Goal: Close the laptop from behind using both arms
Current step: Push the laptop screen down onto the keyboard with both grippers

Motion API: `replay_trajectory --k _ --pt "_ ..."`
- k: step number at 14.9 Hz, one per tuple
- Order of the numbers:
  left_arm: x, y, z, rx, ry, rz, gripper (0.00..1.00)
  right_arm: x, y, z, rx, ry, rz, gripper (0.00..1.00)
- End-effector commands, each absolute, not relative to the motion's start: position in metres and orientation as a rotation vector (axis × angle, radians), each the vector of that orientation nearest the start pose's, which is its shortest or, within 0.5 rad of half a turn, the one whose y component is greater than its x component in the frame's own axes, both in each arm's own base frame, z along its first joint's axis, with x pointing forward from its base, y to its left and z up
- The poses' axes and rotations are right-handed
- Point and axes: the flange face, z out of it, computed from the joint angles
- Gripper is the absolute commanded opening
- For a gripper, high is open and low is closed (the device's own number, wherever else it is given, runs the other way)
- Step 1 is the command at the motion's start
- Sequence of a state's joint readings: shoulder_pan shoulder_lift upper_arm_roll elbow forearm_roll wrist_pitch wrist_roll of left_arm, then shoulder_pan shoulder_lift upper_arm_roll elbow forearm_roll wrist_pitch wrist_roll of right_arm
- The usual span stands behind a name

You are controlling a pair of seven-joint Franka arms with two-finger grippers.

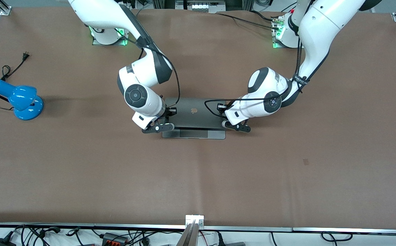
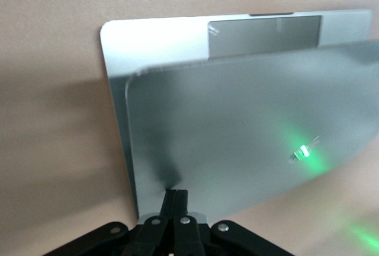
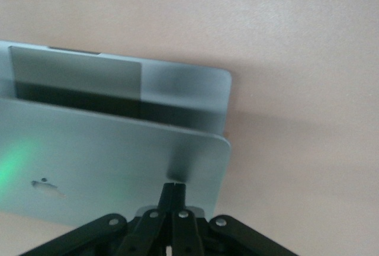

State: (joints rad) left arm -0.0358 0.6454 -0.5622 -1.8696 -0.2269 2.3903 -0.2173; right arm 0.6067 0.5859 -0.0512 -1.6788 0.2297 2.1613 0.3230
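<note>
The silver-grey laptop (image 1: pixel 194 116) sits mid-table with its lid (image 2: pixel 237 125) tilted down over the base, still ajar. Its apple logo faces up in the front view. The trackpad (image 2: pixel 266 34) and the palm rest (image 3: pixel 183 90) show past the lid's edge. My left gripper (image 2: pixel 177 192) is shut, its tips touching the lid's outer face near the corner toward the left arm's end of the table (image 1: pixel 238 127). My right gripper (image 3: pixel 174 185) is shut too, tips against the lid near the other corner (image 1: pixel 158 128). Neither holds anything. The screen and keyboard are hidden.
A blue desk lamp (image 1: pixel 20 99) with a black cord and plug (image 1: pixel 25 54) stands at the right arm's end of the table. The brown table mat (image 1: pixel 198 177) stretches bare between the laptop and the front camera. Cables lie below the table's near edge.
</note>
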Motion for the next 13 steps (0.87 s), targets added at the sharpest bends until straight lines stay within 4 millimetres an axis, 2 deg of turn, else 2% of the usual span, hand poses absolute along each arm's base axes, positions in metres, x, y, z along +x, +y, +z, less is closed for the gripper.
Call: replay_trajectory --k 1,5,8,10,13 --pt "0.545 -0.347 0.195 -3.475 0.233 0.379 0.0 0.57 0.369 0.234 -3.045 -0.139 0.181 0.0" --pt "0.546 -0.351 0.181 -3.48 0.234 0.348 0.0 0.57 0.372 0.196 -3.05 -0.135 0.145 0.0" --pt "0.544 -0.354 0.177 -3.469 0.261 0.344 0.0 0.567 0.373 0.177 -3.057 -0.137 0.153 0.0" --pt "0.544 -0.351 0.175 -3.463 0.262 0.34 0.0 0.565 0.375 0.171 -3.06 -0.142 0.159 0.0" --pt "0.548 -0.347 0.184 -3.463 0.215 0.334 0.0 0.568 0.378 0.177 -3.053 -0.147 0.141 0.0"
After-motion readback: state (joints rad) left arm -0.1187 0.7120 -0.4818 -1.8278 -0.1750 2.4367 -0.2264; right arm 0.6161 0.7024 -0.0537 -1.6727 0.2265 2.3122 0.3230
